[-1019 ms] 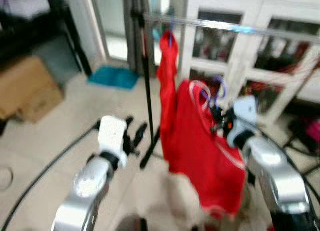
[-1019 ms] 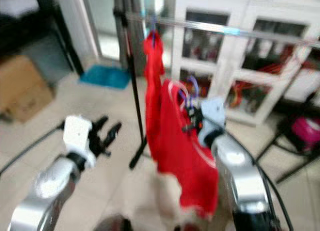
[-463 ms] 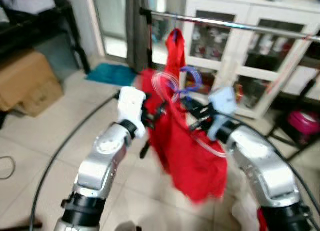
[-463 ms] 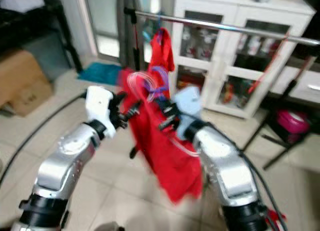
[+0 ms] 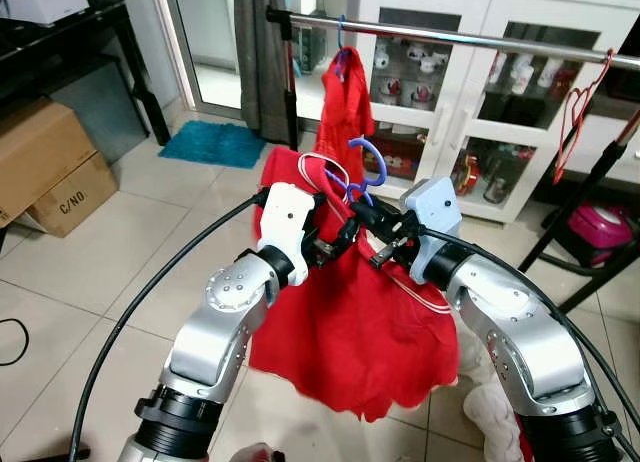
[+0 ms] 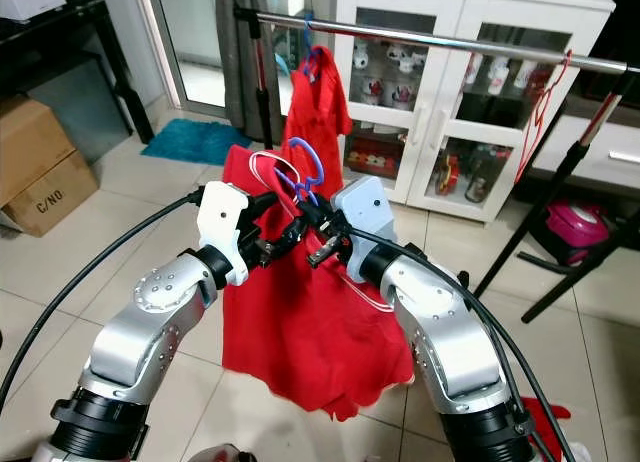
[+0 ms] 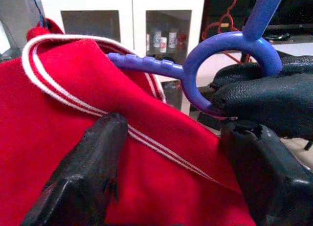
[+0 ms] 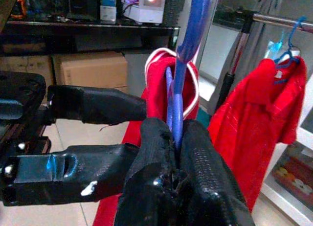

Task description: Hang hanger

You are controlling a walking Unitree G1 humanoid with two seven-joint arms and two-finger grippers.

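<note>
Red shirts, two — one on the blue hanger (image 5: 362,172) in right gripper's (image 5: 366,219) clamped jaws, left gripper's (image 5: 335,244) agape

We count two red garments: one red shirt (image 5: 343,92) on the rail (image 5: 470,37), one red shirt on a blue hanger (image 5: 362,167) before us. Two grippers, left gripper (image 5: 335,244) and right gripper (image 5: 372,227). Two cardboard boxes (image 5: 45,172). One empty red hanger (image 5: 580,107). One teal mat (image 5: 212,143).

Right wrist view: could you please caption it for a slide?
Right gripper shut on blue hanger carrying red shirt.
</note>
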